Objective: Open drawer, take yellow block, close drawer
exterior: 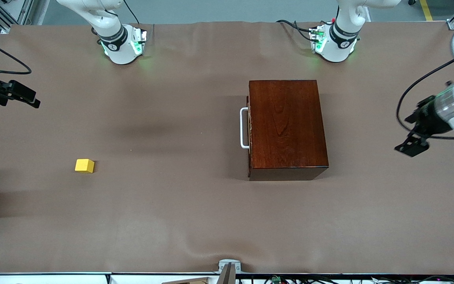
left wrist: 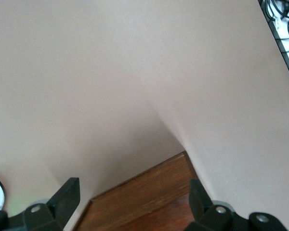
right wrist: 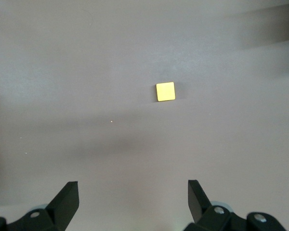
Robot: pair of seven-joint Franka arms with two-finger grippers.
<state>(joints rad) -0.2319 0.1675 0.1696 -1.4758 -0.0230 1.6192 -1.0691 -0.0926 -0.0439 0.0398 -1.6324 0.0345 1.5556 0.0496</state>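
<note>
The drawer [exterior: 250, 128] sits shut in the mahogany box [exterior: 287, 128] right of centre in the front view, its white handle [exterior: 244, 128] running top-to-bottom there and facing the right arm's end of the worktop [exterior: 195, 221], where bare cloth leaves open room for pulling. The yellow block [exterior: 84, 165] already lies out on the worktop at lower left, well apart from the box. The left tool [left wrist: 135, 199] hangs with jaws wide and empty at the frame's right edge over the worktop beside the box's back, while the right tool [right wrist: 133, 199], likewise wide and empty, hangs at the upper left edge, so judging by position the right arm has the straighter line to both handle and block.
</note>
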